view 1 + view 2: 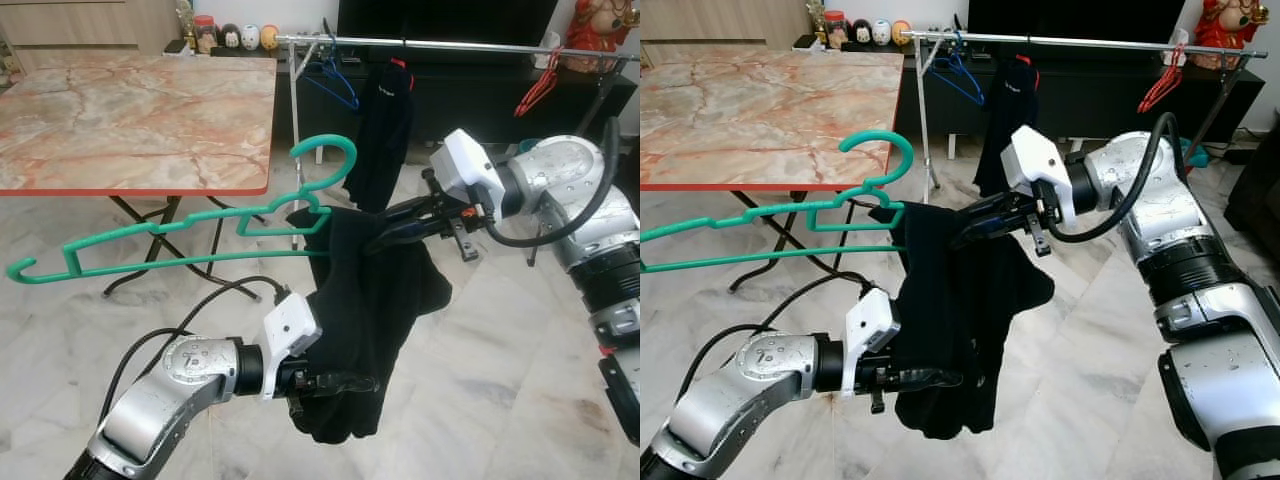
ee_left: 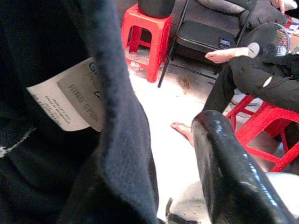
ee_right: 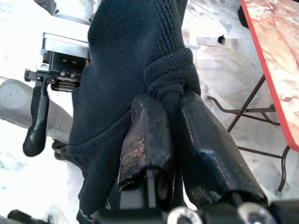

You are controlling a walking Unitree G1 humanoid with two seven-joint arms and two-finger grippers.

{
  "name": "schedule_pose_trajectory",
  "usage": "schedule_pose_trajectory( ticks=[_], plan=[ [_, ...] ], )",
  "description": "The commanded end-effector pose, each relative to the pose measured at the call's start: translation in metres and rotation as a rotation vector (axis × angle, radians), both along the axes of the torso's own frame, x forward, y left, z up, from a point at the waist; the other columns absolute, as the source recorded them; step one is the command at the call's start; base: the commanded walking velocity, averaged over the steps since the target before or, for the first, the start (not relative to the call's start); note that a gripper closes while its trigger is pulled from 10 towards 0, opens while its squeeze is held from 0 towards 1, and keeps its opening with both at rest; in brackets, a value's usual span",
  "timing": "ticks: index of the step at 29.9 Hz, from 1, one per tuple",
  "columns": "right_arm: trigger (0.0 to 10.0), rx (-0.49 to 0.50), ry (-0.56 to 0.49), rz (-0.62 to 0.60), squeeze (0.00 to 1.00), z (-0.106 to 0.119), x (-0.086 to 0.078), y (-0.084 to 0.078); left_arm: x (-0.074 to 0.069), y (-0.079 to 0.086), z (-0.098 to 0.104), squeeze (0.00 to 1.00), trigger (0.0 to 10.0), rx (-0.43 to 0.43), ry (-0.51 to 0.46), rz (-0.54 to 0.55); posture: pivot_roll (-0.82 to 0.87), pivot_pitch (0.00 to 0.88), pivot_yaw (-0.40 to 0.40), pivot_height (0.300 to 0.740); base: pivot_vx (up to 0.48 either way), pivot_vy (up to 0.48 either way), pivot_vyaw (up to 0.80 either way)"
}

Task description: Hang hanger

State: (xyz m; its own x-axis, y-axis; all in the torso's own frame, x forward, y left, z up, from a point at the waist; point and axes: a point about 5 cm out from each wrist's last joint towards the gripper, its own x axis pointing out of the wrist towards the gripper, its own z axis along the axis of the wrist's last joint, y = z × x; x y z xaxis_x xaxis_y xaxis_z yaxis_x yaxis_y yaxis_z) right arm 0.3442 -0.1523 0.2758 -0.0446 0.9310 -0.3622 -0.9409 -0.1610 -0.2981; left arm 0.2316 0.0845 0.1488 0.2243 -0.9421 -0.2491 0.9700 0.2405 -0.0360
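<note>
A green plastic hanger [image 1: 335, 140] hangs in the air in front of me, its long arm pointing to my left. Its right arm is buried in a black garment [image 1: 370, 300] that droops from it. My right gripper [image 1: 385, 228] is shut on a bunched knit edge of the garment [image 3: 170, 79] beside the hanger's neck. My left gripper [image 1: 350, 383] is lower, at the garment's hanging part. One of its fingers [image 2: 229, 163] stands apart from the cloth and its white label [image 2: 70, 98], with floor showing between, so it looks open.
A metal clothes rail [image 1: 450, 45] runs across the back with a blue hanger [image 1: 335, 85], a dark garment [image 1: 385, 120] and a red hanger [image 1: 540, 85]. A marble-topped folding table [image 1: 130, 110] stands at left. A seated person's bare foot [image 2: 224, 55] and a red stool [image 2: 145, 32] are nearby.
</note>
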Motion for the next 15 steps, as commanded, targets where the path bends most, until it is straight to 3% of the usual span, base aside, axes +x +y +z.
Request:
schedule_pose_trajectory(
  ticks=[1, 15],
  plan=[
    [10.0, 0.003, -0.049, 0.024, 0.00, 0.0167, -0.0013, -0.0003, 0.0003, -0.0010, 0.0001, 0.00, 0.0, 0.002, 0.008, -0.013, 0.05, 0.000, -0.045, 0.740, 0.000, 0.000, 0.00],
    [10.0, 0.004, -0.044, 0.018, 0.00, 0.0153, -0.0001, -0.0005, -0.0024, 0.0004, -0.0007, 0.00, 0.0, -0.002, 0.022, -0.023, 0.04, 0.000, -0.041, 0.740, 0.000, 0.000, 0.00]
  ],
)
